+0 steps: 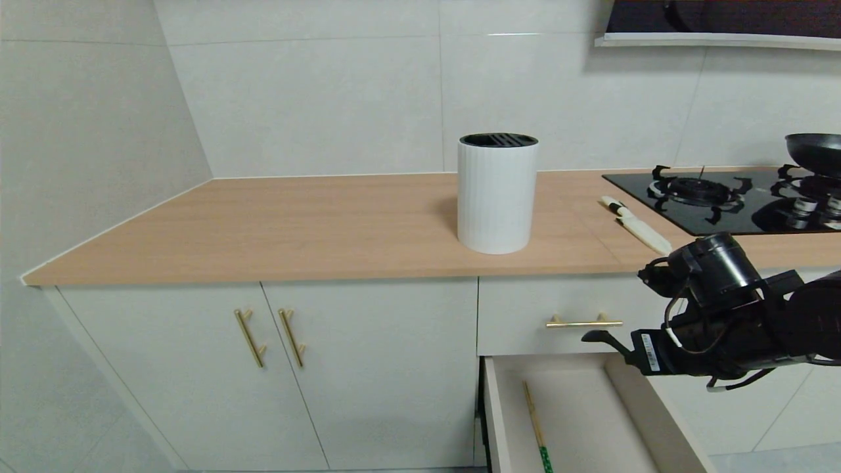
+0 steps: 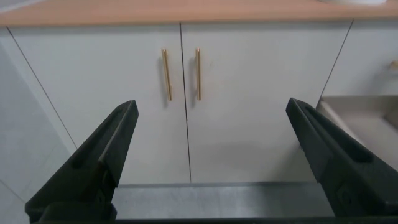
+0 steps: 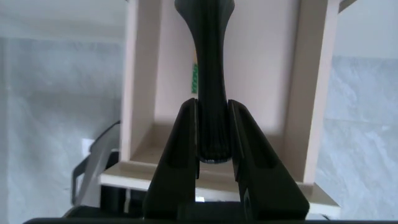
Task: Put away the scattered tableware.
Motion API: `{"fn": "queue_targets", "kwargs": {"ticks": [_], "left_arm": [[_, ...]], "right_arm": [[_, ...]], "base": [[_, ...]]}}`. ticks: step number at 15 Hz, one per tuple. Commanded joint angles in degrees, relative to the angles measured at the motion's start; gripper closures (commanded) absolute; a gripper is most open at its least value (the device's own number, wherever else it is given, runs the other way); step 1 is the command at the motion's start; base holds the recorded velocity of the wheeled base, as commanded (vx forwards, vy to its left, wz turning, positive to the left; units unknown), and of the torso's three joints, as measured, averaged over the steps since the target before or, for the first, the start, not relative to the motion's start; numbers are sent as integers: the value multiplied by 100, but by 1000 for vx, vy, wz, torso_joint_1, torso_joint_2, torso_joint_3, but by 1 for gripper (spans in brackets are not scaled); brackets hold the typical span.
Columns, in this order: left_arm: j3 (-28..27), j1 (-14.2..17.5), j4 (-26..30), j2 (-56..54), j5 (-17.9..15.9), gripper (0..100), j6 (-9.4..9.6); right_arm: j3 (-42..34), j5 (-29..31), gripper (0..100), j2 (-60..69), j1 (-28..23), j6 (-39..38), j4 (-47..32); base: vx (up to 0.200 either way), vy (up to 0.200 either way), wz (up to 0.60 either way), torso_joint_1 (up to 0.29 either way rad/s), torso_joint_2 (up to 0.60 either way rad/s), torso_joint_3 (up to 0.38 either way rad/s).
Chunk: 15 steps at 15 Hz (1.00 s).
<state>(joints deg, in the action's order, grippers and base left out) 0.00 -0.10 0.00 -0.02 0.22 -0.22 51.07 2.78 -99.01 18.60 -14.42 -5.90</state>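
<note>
1. Broadly, the wooden countertop [image 1: 328,223] runs across the scene, with a black hob [image 1: 723,197] at its far right.
2. Below its right part, the open drawer [image 1: 493,420] is pulled out toward the robot. I judge it to be the place for the tableware.
3. A white ribbed holder [image 1: 497,197] stands upright on the counter, well left of the hob.
4. The left gripper [image 2: 211,109] is spread wide and holds nothing. It faces the closed cabinet doors [image 2: 249,93].
5. The right gripper [image 3: 212,115] is clamped on a black utensil [image 3: 208,50], which points out over the drawer's floor, between its side walls.
6. A pale knife [image 1: 636,225] lies flat on the counter between the holder and the hob, so it is not yet put away.
7. A chopstick [image 1: 535,424] with a green end lies lengthwise in the drawer, toward its left side.
8. The step in hand looks like laying the utensil in the drawer. To do it well:
   - Keep the handle parallel to the drawer's long sides.
   - Lower it until it is nearly on the floor before letting go, so it cannot bounce.
   - Set it just right of the chopstick, not across it.
   - Lift the arm straight up afterwards, clear of the right wall.
</note>
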Motion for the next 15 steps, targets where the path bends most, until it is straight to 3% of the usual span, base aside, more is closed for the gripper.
{"fn": "queue_targets", "kwargs": {"ticks": [1, 10, 15], "left_arm": [[0, 1, 0, 2, 4, 0, -4], [0, 1, 0, 2, 4, 0, -4], [0, 1, 0, 2, 4, 0, -4]], "right_arm": [[0, 3, 100, -259, 3, 1, 54], [-9, 223, 100, -611, -23, -8, 291], [-9, 223, 100, -619, -23, -8, 291]], "base": [[0, 0, 0, -183, 471, 281], [0, 0, 0, -152, 463, 302], [0, 0, 0, -67, 315, 237]]}}
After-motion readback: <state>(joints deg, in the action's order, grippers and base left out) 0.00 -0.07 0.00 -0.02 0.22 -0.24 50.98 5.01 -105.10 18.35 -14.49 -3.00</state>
